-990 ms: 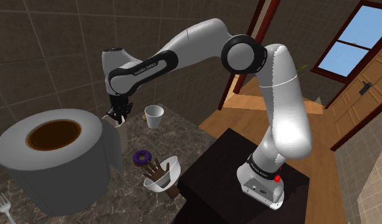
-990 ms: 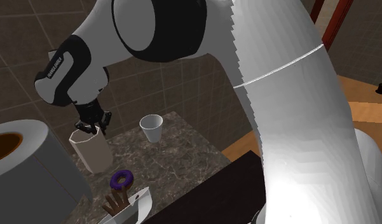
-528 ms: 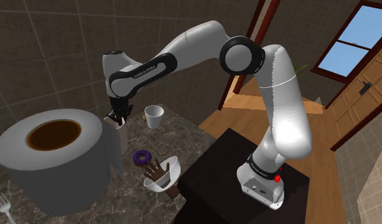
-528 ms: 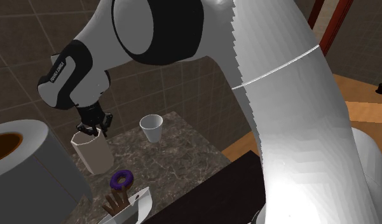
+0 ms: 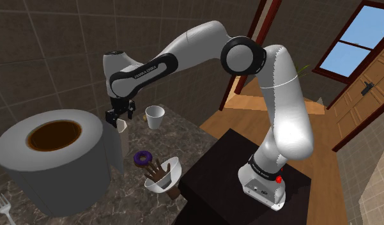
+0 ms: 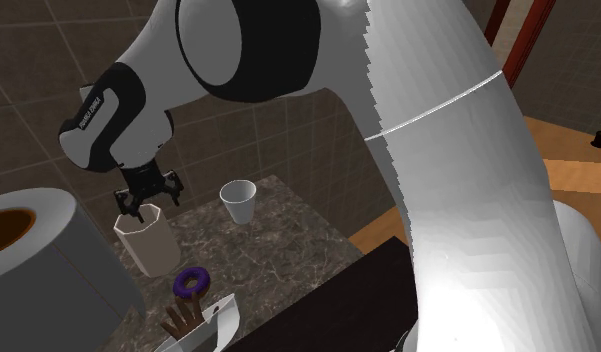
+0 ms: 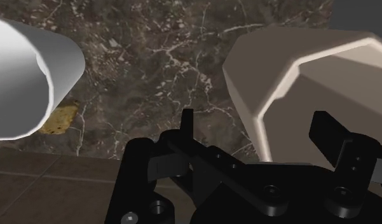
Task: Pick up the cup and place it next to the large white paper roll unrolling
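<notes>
Looking at the gripper (image 5: 121, 117) (image 6: 146, 195) (image 7: 256, 121) first: fingers spread wide, pinching nothing, hanging just over the rim of the beige faceted cup (image 5: 122, 126) (image 6: 148, 243) (image 7: 297, 76). Going by the wrist view, one finger outside the cup wall and the other over the mouth, not clamped on it. Cup standing upright on the dark marble counter (image 5: 177, 131) (image 6: 288, 230) (image 7: 151, 57), right beside the big white paper roll (image 5: 56, 160) (image 6: 48, 270); can't tell if actually touching. Moving outward, a second, plain white cup (image 5: 154, 117) (image 6: 238, 201) (image 7: 24, 76) also upright, near the gripper but apart from it, on the side away from the roll. Closer to the black stand (image 5: 216, 166), a purple ring (image 5: 143, 158) (image 6: 192, 282) lying flat on the marble. Way off in the shoulder view's lower left corner, a white fork (image 5: 2, 206).
</notes>
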You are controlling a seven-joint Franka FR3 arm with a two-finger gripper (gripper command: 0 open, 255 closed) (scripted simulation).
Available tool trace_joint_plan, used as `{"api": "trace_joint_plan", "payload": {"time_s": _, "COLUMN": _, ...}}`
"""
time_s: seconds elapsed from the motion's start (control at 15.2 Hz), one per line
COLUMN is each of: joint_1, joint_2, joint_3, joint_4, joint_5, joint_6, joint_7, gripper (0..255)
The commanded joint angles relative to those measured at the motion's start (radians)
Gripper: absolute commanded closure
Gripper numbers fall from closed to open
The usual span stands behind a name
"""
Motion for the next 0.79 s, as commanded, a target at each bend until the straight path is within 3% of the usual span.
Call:
{"api": "trace_joint_plan", "payload": {"time_s": 0.0, "joint_1": -0.002, "joint_2": -0.018, "joint_3": 0.003, "joint_4": 0.006, "joint_5": 0.004, "joint_6": -0.024, "joint_7": -0.002, "gripper": 0}}
{"api": "trace_joint_plan", "payload": {"time_s": 0.2, "joint_1": -0.007, "joint_2": -0.063, "joint_3": 0.010, "joint_4": 0.031, "joint_5": 0.014, "joint_6": -0.093, "joint_7": -0.008, "gripper": 0}}
{"api": "trace_joint_plan", "payload": {"time_s": 0.73, "joint_1": -0.007, "joint_2": -0.063, "joint_3": 0.010, "joint_4": 0.031, "joint_5": 0.014, "joint_6": -0.093, "joint_7": -0.008, "gripper": 0}}
